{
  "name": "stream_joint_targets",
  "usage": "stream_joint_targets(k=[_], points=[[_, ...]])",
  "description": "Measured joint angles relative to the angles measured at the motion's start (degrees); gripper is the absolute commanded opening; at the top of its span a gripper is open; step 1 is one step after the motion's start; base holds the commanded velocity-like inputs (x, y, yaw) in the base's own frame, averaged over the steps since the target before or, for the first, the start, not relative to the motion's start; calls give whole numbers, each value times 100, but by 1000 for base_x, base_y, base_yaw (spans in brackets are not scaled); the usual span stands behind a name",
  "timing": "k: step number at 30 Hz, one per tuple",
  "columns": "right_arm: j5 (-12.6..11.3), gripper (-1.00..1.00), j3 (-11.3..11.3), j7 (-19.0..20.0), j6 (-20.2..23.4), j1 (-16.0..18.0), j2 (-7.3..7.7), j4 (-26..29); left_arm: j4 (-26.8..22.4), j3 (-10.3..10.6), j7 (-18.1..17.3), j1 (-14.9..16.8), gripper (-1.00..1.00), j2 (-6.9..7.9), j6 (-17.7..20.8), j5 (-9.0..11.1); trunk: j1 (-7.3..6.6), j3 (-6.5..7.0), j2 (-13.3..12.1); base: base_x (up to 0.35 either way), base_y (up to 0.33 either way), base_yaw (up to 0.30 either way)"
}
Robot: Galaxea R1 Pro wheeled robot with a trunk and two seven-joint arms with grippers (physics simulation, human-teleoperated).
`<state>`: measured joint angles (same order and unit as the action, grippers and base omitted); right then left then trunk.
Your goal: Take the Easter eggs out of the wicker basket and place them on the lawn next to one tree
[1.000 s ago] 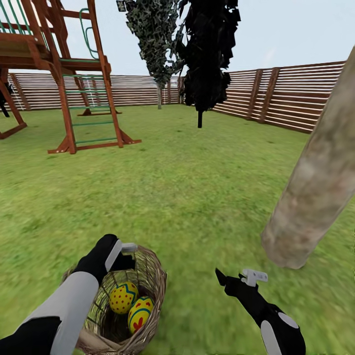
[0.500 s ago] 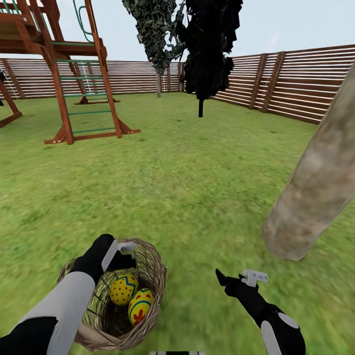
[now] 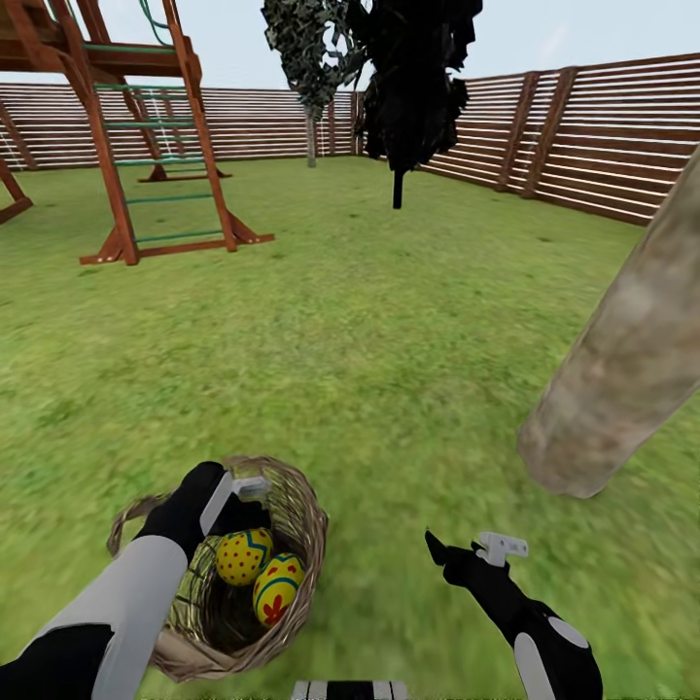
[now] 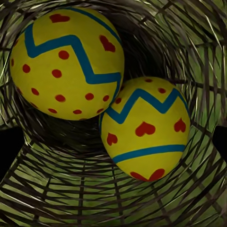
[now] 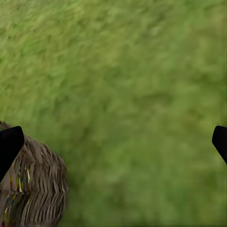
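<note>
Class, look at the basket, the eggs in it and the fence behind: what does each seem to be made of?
Basket: woven wicker, tan and matt, its open weave of thin strands letting grass show through. Eggs: smooth, slightly glossy painted shells, yellow with blue zigzags and red marks; the material underneath cannot be told. Fence: brown horizontal slats on posts, apparently stained wood.

- Ahead of us on the left stands a wooden playset (image 3: 117, 126) of reddish-brown beams, with a ladder of green rungs (image 3: 160, 165) leaning against it.
- A brown slatted wooden fence (image 3: 593, 136) closes the far side and runs along our right.
- Before the fence corner rises a thin-trunked, near-black tree (image 3: 408, 87), its crown hanging low over the stem.
- Just beside it, further back, we see a slim grey-green tree (image 3: 306, 53).
- Above the fence the sky (image 3: 564, 34) is pale blue.
</note>
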<state>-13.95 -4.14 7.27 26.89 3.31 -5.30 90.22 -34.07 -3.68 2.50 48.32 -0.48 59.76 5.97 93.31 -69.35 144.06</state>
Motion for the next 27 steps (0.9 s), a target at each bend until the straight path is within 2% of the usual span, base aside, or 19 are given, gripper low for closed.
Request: stream_joint_targets(k=[9, 15, 22, 27], points=[[0, 100, 0, 0, 0, 0, 0, -2, -4, 2, -172, 0, 100, 3, -1, 3, 23, -200, 12, 0, 0, 0], [0, 100, 0, 0, 0, 0, 0, -2, -7, -11, -386, 0, 100, 83, 0, -12, 39, -333, 20, 0, 0, 0], [0, 100, 0, 0, 0, 0, 0, -2, -8, -8, -586, 0, 100, 110, -1, -14, 38, -333, 21, 0, 0, 0], [0, 100, 0, 0, 0, 0, 0, -2, -8, -8, -606, 0, 100, 116, -1, -8, 52, -443, 27, 0, 0, 0]])
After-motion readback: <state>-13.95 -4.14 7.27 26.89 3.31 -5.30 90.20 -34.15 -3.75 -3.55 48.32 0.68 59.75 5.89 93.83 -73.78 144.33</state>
